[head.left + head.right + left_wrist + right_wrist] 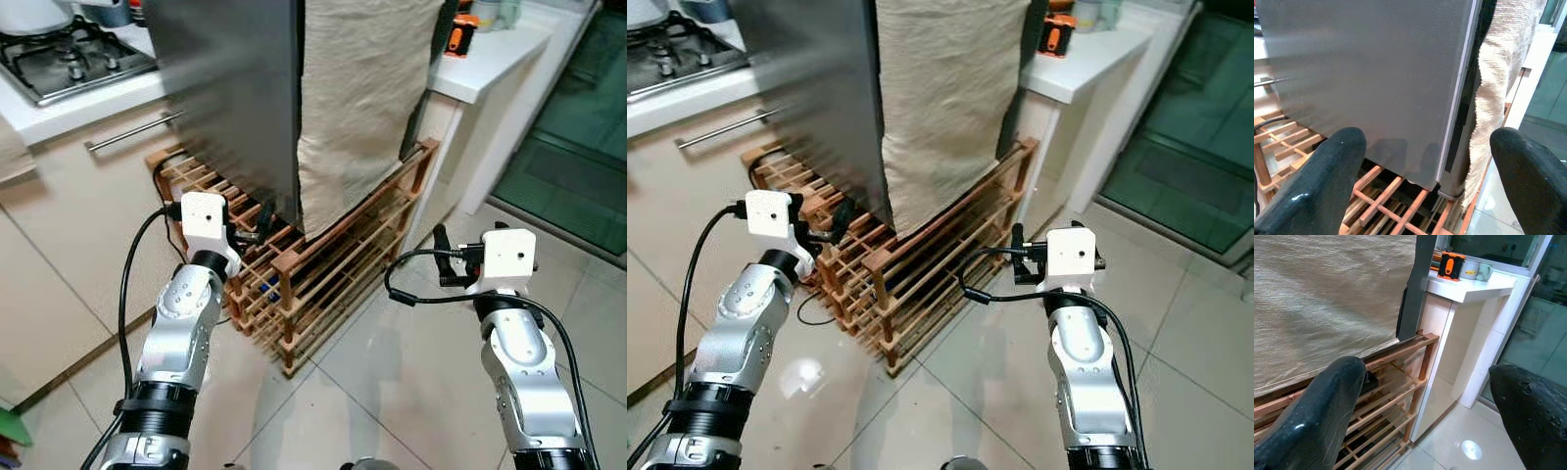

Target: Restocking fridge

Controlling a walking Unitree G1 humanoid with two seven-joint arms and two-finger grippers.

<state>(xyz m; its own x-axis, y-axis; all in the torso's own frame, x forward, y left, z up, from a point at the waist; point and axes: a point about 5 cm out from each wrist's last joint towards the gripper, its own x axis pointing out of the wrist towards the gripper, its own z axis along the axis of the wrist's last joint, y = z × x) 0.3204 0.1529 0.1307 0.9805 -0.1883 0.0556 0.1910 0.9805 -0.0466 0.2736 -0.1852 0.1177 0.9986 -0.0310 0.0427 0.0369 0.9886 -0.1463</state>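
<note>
1. Facing the fridge (230,93), seen at upper centre of the head views, standing on a wooden slatted rack (323,274); its grey door is shut, and a beige cloth (362,98) is draped over its right part.
2. Left gripper (250,233) is held low at centre-left, near the door's bottom corner; in the left wrist view its fingers (1317,181) are spread wide and nothing is held.
3. Right gripper (443,257) is held at lower right, apart from the rack; its fingers (1322,416) are likewise wide apart and empty.
4. Step in hand is judged to be opening the door: the free edge beside the cloth should be approached, the fingers hooked behind the edge, and the cloth kept from being snagged.
5. No handle can be made out; the fridge top is cut off by the frame.
6. Rack contents are too dark to tell. No stock items are seen.
7. An orange-black object (1451,266) on the white counter (1484,286) is too small to identify.
</note>
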